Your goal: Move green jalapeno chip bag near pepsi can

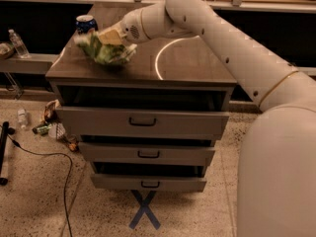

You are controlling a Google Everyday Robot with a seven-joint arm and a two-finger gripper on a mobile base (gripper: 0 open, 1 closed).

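Note:
The green jalapeno chip bag (106, 52) is a crumpled light-green foil bag, let go just above the left part of the cabinet top (187, 65). My gripper (109, 36) is opening at its upper edge, reaching in from the right on the white arm. The pepsi can (86, 23), dark blue with a silver top, stands at the back left corner of the top, just behind and left of the bag. The bag partly hides the can's lower part.
The grey cabinet has three drawers pulled partly out (143, 122). A clear plastic bottle (19, 43) stands on a shelf at the left. Litter (52, 127) and a black cable (59, 167) lie on the floor at the left. A blue X (144, 209) marks the floor.

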